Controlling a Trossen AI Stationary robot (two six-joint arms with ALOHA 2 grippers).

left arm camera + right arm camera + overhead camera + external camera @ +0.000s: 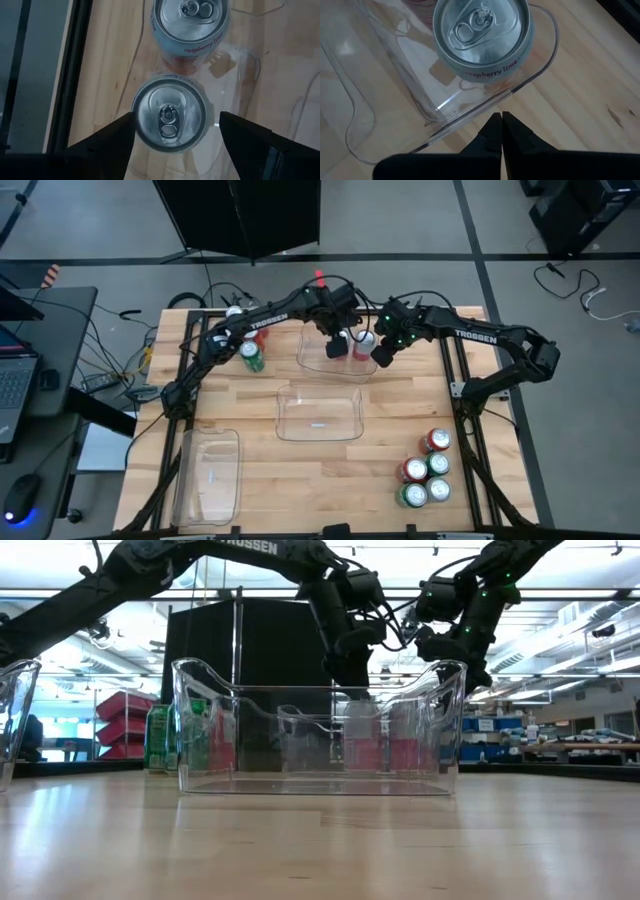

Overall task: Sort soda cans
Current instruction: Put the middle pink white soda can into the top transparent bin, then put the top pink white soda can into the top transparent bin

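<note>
Robotics lab or workshop. Butcher-block table (330,470) on grey concrete floor, loose cables (575,285) trailing at far right. Desk at left holds laptop (12,385) and mouse (20,498). Black screen (250,645) stands behind table. Beyond it, open hall with ceiling strip lights (560,590), red storage bins (125,725) at left, cluttered benches (580,745) at right.
</note>
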